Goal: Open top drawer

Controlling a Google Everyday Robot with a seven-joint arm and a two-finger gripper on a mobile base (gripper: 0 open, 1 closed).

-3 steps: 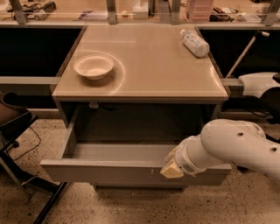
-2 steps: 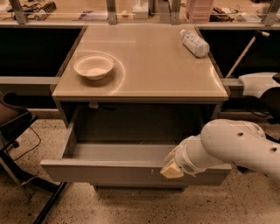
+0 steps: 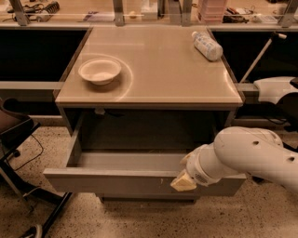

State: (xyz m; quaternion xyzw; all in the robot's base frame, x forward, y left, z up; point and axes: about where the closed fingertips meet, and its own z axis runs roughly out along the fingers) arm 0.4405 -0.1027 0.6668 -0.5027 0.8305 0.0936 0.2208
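Camera view: pale claw (image 3: 183,182) at flat grey top drawer (image 3: 107,181)

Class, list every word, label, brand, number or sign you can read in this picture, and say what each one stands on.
No text can be read here.
Bottle lying on the table: its label is too blurred to read.
Clutter on the back counter: too small to read.
Bowl, open top drawer, and gripper at the drawer's front edge: no writing shows.
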